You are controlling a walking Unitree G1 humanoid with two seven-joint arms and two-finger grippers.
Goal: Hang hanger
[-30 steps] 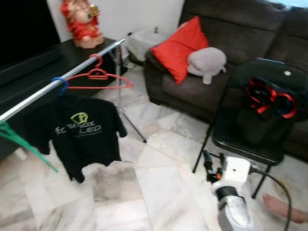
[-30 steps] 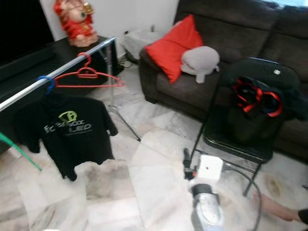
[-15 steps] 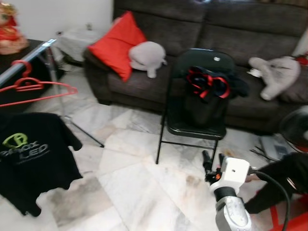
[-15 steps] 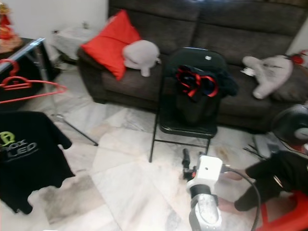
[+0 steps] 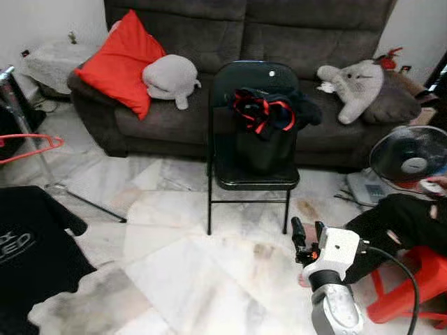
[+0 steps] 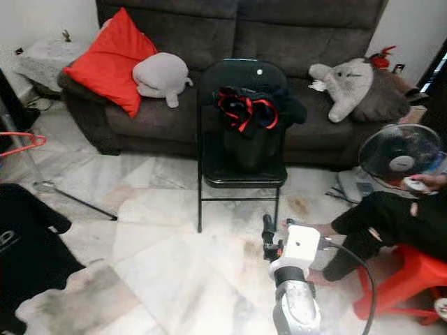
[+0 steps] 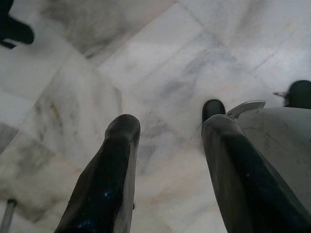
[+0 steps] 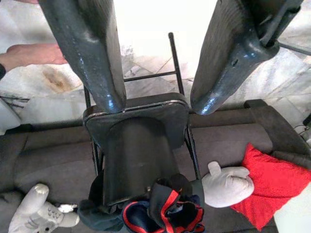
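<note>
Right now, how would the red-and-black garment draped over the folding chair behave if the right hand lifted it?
The garment is bunched and sagging over the folding chair, so likely floppy and light. It may snag the backrest and tug the slim-legged chair. The right hand is open, short of it.

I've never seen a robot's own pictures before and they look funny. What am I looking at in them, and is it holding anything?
These pictures come from a robot with two arms. Two are taken by the cameras in its head, looking down at a living room. There you see its right hand, two long black fingers on a silver arm, stretched towards a black folding chair. Dark clothes with red trim lie heaped on the chair. Behind stands a grey sofa with a red cushion and soft toys. A red hanger and a black T-shirt hang at the left edge. A person sits by a red stool.

The other two pictures come from cameras on its wrists. The left hand points at the marble floor. Both hands are open and hold nothing.
</note>
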